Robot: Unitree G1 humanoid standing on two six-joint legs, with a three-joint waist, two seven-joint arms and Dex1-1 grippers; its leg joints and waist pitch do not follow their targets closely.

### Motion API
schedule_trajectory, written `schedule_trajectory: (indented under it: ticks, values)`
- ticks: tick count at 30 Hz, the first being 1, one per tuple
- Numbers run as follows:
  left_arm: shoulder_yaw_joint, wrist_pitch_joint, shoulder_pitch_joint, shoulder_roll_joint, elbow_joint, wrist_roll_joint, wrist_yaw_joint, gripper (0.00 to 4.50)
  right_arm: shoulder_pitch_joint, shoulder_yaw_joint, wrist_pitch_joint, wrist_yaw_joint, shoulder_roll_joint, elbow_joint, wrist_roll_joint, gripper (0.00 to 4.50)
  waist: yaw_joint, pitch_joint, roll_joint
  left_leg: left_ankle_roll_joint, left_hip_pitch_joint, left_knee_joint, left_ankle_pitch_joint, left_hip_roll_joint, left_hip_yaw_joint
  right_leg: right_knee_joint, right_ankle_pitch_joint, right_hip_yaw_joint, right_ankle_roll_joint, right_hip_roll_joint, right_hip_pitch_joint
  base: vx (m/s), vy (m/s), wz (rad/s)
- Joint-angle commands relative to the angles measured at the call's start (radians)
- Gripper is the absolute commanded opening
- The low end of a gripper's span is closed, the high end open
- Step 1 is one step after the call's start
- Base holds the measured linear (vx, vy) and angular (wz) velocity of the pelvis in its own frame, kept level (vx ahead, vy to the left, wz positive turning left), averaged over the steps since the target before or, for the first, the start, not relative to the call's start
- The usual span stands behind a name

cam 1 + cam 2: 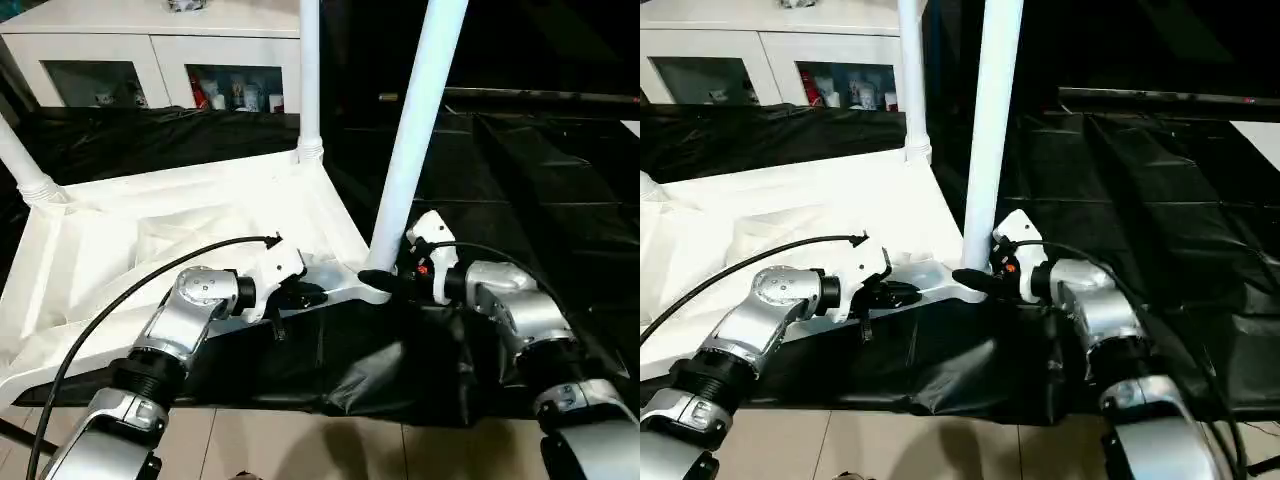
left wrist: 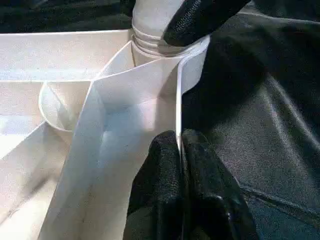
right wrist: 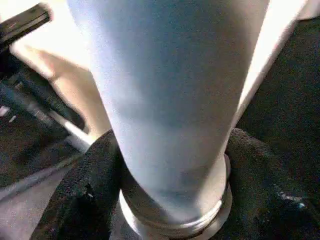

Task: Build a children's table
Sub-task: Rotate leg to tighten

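The white tabletop (image 1: pixel 120 250) lies upside down on a black sheet, ribbed side up. Three white legs stand in its corner sockets: one at the far left (image 1: pixel 25 160), one at the back (image 1: pixel 310 70) and one at the near right corner (image 1: pixel 415 140). My left gripper (image 2: pixel 180 137) is shut on the thin rim wall of the tabletop (image 2: pixel 125 100) close to that near right corner. My right gripper (image 1: pixel 385 280) reaches in from the right. Its black fingers (image 3: pixel 85 195) press on both sides of the leg's base (image 3: pixel 170 125), just above the threaded collar.
A black sheet (image 1: pixel 520 180) covers the work surface and hangs crumpled over its near edge. Behind stands a white cabinet with glass doors (image 1: pixel 150 60). Pale floor tiles (image 1: pixel 300 440) show at the bottom. A black cable (image 1: pixel 120 300) loops over my left forearm.
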Motion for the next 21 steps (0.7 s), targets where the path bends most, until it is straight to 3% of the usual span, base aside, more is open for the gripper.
schedule_trajectory:
  ticks: [1, 3, 5, 8, 10, 11, 12, 16, 18, 21]
  values:
    - [0.008, 0.010, -0.023, -0.035, 0.044, 0.007, 0.069, 0.00, 0.010, -0.025, 0.009, -0.108, 0.034, 0.007, 0.012, 2.66, -0.001, -0.064, -0.014, 0.030, 0.019, -0.063, -0.249, 0.018, -0.007, -0.065, -0.243, 0.024, -0.220, -0.037, 0.044, 0.000, 0.000, 0.00]
    - [0.010, 0.015, -0.040, -0.046, 0.069, 0.021, 0.106, 0.00, 0.012, -0.046, 0.014, -0.190, 0.059, 0.022, 0.008, 2.66, -0.005, -0.063, -0.013, 0.007, 0.023, -0.067, -0.287, 0.016, -0.010, -0.074, -0.321, 0.024, -0.193, -0.038, 0.040, 0.000, 0.000, 0.00]
    - [0.015, 0.033, -0.087, -0.083, 0.137, 0.051, 0.216, 0.00, 0.016, -0.097, 0.012, -0.421, 0.123, 0.064, -0.015, 2.66, -0.010, -0.060, -0.005, -0.020, 0.028, -0.072, -0.323, 0.015, -0.014, -0.082, -0.379, 0.025, -0.168, -0.039, 0.033, 0.000, 0.000, 0.00]
    - [0.020, 0.044, -0.124, -0.120, 0.188, 0.069, 0.311, 0.00, 0.025, -0.112, 0.005, -0.581, 0.175, 0.081, -0.043, 2.66, -0.012, -0.060, -0.003, -0.036, 0.030, -0.073, -0.354, 0.012, -0.016, -0.088, -0.403, 0.024, -0.152, -0.040, 0.032, 0.000, 0.000, 0.00]
    - [0.021, 0.048, -0.130, -0.129, 0.196, 0.070, 0.326, 0.00, 0.027, -0.111, 0.001, -0.605, 0.186, 0.082, -0.049, 2.66, -0.012, -0.061, -0.007, -0.029, 0.028, -0.073, -0.357, 0.012, -0.016, -0.090, -0.397, 0.024, -0.147, -0.039, 0.033, 0.000, 0.000, 0.00]
    - [0.020, 0.042, -0.151, -0.158, 0.226, 0.076, 0.367, 0.00, 0.039, -0.106, -0.009, -0.666, 0.239, 0.065, -0.065, 2.66, -0.011, -0.061, -0.001, -0.027, 0.029, -0.072, -0.361, 0.011, -0.016, -0.090, -0.397, 0.024, -0.146, -0.039, 0.031, 0.000, 0.000, 0.00]
    - [0.020, 0.042, -0.151, -0.158, 0.226, 0.076, 0.367, 0.00, 0.039, -0.106, -0.009, -0.666, 0.239, 0.065, -0.065, 2.66, -0.011, -0.060, -0.001, -0.028, 0.031, -0.073, -0.376, 0.011, -0.015, -0.095, -0.409, 0.024, -0.142, -0.037, 0.026, 0.000, 0.000, 0.00]
    - [0.013, 0.011, -0.168, -0.182, 0.253, 0.081, 0.370, 0.00, 0.046, -0.087, -0.025, -0.680, 0.296, 0.047, -0.067, 2.66, -0.010, -0.061, 0.000, -0.024, 0.027, -0.077, -0.383, 0.011, -0.019, -0.095, -0.406, 0.023, -0.134, -0.037, 0.032, 0.000, 0.000, 0.00]
    - [0.009, -0.014, -0.169, -0.181, 0.260, 0.082, 0.359, 0.00, 0.041, -0.095, -0.034, -0.675, 0.307, 0.044, -0.045, 3.21, -0.010, -0.060, 0.001, -0.024, 0.029, -0.077, -0.394, 0.011, -0.019, -0.096, -0.409, 0.023, -0.131, -0.037, 0.030, 0.000, 0.000, 0.00]
    - [0.007, -0.043, -0.155, -0.167, 0.251, 0.073, 0.317, 0.00, 0.025, -0.110, -0.042, -0.654, 0.298, 0.044, -0.020, 3.44, -0.012, -0.061, 0.001, -0.023, 0.025, -0.079, -0.397, 0.011, -0.020, -0.093, -0.400, 0.022, -0.133, -0.038, 0.033, 0.000, 0.000, 0.00]
